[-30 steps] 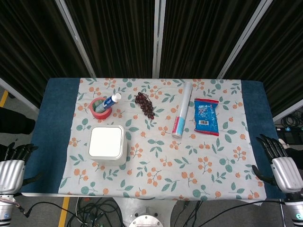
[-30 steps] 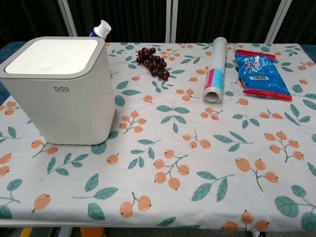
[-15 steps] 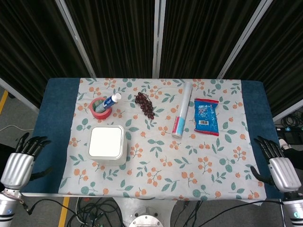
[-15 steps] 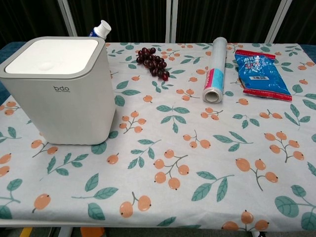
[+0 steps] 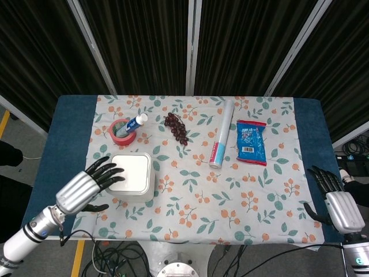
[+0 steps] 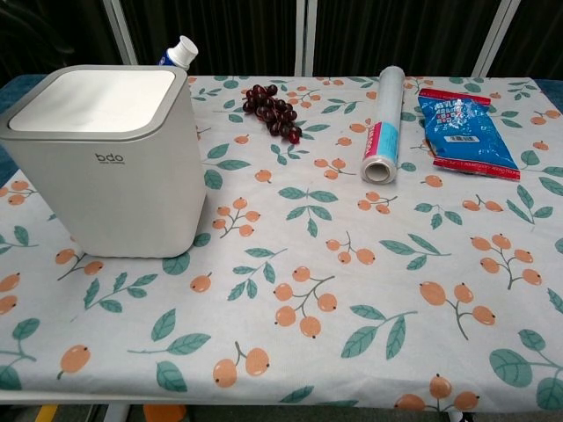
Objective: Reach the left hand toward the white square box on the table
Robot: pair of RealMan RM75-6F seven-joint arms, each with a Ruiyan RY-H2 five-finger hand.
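Two hands: both in head view, the left also faintly in chest view.
Left hand (image 5: 92, 183): fingers spread, holding nothing, fingertips over the left edge of the white square box (image 5: 131, 175); spread presumably to span the lid.
Box: front-left on the table (image 5: 69, 144), just before the red tape roll (image 5: 122, 132).
Right hand (image 5: 334, 199): spread, empty, parked at the right edge.

Head view high above, looking down; chest view low, near, angled down; both sharing the floral tablecloth (image 5: 230, 196).
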